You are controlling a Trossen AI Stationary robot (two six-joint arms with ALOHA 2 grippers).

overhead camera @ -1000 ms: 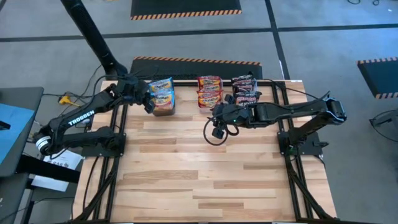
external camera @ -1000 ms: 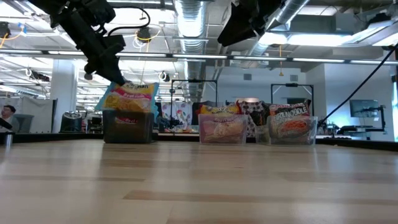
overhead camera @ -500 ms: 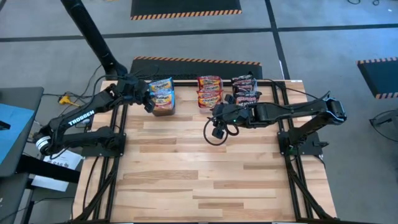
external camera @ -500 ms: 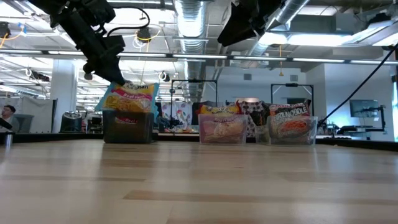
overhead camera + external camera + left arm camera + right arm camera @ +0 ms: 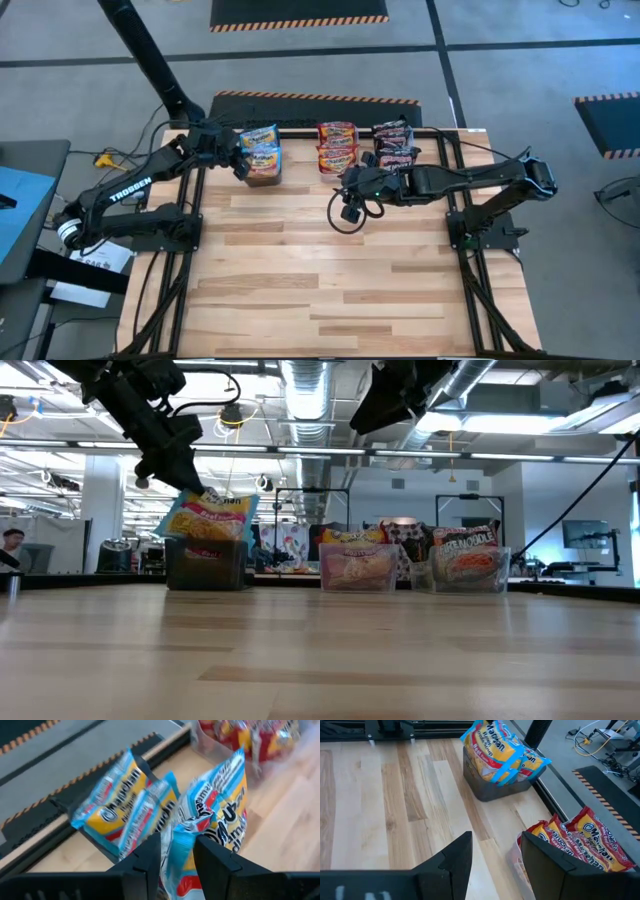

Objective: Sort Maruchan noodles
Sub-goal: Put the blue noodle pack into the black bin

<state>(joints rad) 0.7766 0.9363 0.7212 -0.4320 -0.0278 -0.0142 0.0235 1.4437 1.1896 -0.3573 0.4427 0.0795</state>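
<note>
High view: left tool [image 5: 240, 160] sat at the near edge of the dark bin [image 5: 264, 176] on the wood-plank counter [image 5: 320, 280]. Light blue and yellow plastic ramen packets [image 5: 262, 144] stood heaped in that bin; red and orange packets [image 5: 337, 146] and black and red packets [image 5: 396, 144] filled the two clear bins beside it. No packet lay loose on the counter. Right tool [image 5: 349, 197] hung just in front of the middle bin.

Low view: top blue packet [image 5: 208, 515] had tipped slightly compared with a second ago, leaning against the left tool's tip.

Left wrist view: fingers [image 5: 150, 857] stood parted, whereas a second before they were nearly shut; a blue packet [image 5: 220, 830] sat between and beyond them, released or nearly so.

Right wrist view: right tool's fingers [image 5: 455, 857] were spread wide, empty.

Judgement: last packet just dropped; sorting looked essentially finished.
</note>
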